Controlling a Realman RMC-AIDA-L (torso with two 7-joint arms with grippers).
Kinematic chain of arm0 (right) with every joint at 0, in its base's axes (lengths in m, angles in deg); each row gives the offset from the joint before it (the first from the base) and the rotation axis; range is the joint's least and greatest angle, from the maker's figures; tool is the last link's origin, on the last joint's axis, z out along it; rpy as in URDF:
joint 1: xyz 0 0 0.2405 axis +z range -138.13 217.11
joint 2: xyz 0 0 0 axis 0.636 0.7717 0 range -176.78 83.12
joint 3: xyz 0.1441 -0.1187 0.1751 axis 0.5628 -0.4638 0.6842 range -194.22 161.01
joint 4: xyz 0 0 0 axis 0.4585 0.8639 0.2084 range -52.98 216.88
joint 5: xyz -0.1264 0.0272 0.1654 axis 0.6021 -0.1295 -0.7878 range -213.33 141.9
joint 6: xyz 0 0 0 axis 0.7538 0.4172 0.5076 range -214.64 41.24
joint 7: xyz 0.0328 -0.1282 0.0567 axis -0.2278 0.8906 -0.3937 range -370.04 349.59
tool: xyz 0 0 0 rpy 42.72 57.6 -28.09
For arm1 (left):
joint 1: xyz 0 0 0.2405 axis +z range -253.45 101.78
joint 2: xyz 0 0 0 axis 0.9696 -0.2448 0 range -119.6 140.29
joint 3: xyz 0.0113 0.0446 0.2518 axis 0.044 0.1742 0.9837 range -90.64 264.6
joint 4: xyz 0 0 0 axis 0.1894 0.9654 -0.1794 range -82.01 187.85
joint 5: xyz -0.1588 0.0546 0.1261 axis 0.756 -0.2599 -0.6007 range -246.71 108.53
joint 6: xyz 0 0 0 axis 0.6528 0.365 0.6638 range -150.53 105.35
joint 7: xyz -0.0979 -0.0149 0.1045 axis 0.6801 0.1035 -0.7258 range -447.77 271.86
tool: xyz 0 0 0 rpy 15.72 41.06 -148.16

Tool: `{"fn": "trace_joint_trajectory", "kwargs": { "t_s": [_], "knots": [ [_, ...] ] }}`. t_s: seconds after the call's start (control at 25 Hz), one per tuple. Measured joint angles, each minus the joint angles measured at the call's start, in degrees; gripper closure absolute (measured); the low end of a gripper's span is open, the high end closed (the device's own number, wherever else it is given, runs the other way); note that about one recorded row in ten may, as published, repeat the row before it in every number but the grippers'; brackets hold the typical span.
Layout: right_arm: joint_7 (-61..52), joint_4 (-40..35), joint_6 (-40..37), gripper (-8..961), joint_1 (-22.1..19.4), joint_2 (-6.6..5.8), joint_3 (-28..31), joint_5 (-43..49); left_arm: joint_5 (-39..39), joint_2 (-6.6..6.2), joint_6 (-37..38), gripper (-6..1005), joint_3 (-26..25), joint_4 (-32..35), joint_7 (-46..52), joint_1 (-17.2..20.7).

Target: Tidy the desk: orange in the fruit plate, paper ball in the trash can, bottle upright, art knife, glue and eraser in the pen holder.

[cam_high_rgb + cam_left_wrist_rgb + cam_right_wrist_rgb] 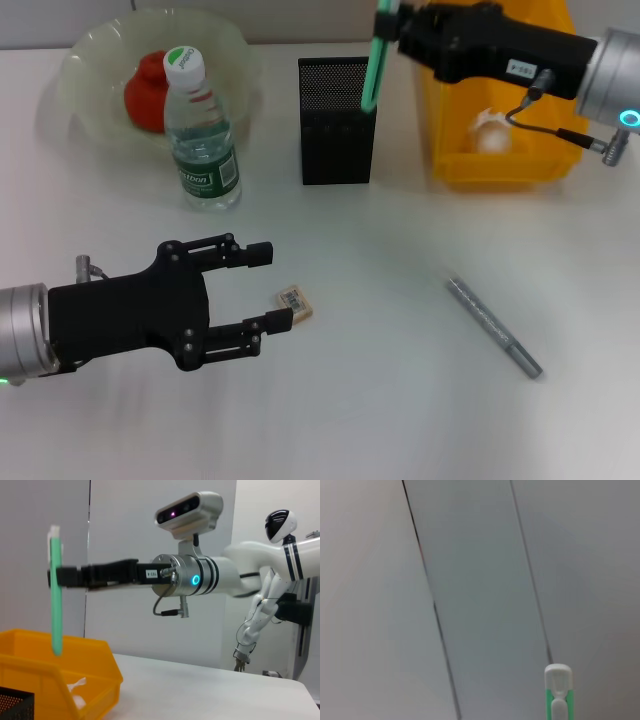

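The art knife point(373, 66), held upright and pinched in the right gripper point(392, 30), hangs with its lower end over the pen holder point(337, 121) near the table's point(400, 400) far edge. Beside it, the trash can point(500, 160) holds the paper ball point(490, 132). The left gripper point(268, 287), fingers spread, hovers at the eraser point(295, 302) toward the near edge.

Both grippers, left point(268, 285) and right point(392, 22), are matte black on silver wrists; the right wrist carries a glowing cyan ring point(630, 119), black cable point(550, 130) and white label point(520, 68).
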Motion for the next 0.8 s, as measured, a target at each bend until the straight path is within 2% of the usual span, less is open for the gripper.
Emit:
{"fn": "trace_joint_trajectory", "kwargs": {
  "t_s": [0.04,0.08,0.2,0.28,0.48,0.8],
  "knots": [
    [0.0,0.0,0.0,780,0.0,0.00,0.0,0.0,0.0,0.00,0.0,346,0.0,0.0,0.0,0.0],
    [6.8,3.5,-0.1,779,0.2,0.00,0.1,-4.9,0.0,0.00,0.0,346,0.0,0.0,0.0,0.0],
    [10.9,6.5,0.1,779,0.8,0.01,0.1,-7.9,0.0,0.00,0.0,347,0.0,-0.1,0.0,0.0],
    [17.8,12.8,-0.2,779,2.7,0.11,0.0,-12.8,0.0,0.03,-0.1,347,0.0,-0.1,0.0,-0.1],
    [27.1,19.9,-0.3,780,5.8,0.39,-0.3,-15.2,0.0,0.08,-0.1,348,0.0,-0.4,0.0,-0.4],
    [30.1,23.9,2.8,779,9.3,0.38,-0.5,-15.2,0.0,0.02,-0.1,349,0.0,-0.5,0.0,-0.5]
  ]
}}
